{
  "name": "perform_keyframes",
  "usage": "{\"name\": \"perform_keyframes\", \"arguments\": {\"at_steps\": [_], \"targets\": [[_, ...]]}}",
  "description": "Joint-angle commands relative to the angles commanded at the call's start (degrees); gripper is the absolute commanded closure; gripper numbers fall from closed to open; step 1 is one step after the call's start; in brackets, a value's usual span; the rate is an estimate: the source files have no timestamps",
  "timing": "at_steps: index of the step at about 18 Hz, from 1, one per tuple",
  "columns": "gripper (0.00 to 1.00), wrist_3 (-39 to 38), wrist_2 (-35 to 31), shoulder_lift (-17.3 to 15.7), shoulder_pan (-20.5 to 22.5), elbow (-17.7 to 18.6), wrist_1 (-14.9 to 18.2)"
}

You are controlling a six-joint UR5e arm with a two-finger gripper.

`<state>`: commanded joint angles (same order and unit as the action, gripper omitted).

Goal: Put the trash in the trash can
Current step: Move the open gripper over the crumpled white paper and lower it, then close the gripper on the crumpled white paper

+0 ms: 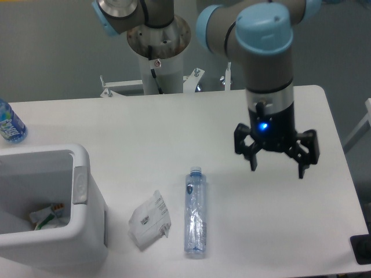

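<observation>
The black two-finger claw (pixel 276 164) hangs spread and empty, right of the slim clear plastic bottle (pixel 195 212) lying on the white surface (pixel 145 127) beside the white printed packet (pixel 150 219); a careless pinch could roll the round bottle away

Bottles: two, a clear bottle (pixel 195 213) lying near centre and a labelled bottle (pixel 10 124) at far left. Packets: one packet (pixel 149 219) left of the clear bottle. Bins: one bin (pixel 53 243) near left. Arms: one, with one gripper (pixel 276 165).
</observation>
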<state>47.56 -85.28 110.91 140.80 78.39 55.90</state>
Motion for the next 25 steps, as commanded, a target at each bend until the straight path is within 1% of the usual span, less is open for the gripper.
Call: {"name": "perform_keyframes", "arguments": {"at_steps": [2, 3, 5, 9, 10, 12, 13, 15, 20, 23, 25], "targets": [[0.00, -0.53, 6.50, 1.49, -0.70, 0.97, 0.17], [0.00, -0.54, 8.18, 2.11, -1.31, 2.10, 0.17], [0.00, -0.36, 8.20, 2.73, -3.86, 5.44, 0.00], [0.00, 1.13, 8.29, 2.64, -6.85, 11.50, -0.61], [0.00, 2.27, 8.20, 2.64, -7.47, 12.82, -1.49], [0.00, 3.16, 8.20, 2.90, -8.26, 14.76, -4.29], [0.00, 3.16, 8.11, 3.69, -9.22, 15.55, -5.70], [0.00, 2.98, 8.02, 4.66, -10.37, 16.96, -7.11], [0.00, 2.98, 7.94, 6.07, -11.08, 18.63, -7.38], [0.00, 2.81, 7.50, 6.51, -11.60, 18.73, -7.73], [0.00, 2.45, 5.05, 7.47, -12.04, 18.55, -8.00]]}}
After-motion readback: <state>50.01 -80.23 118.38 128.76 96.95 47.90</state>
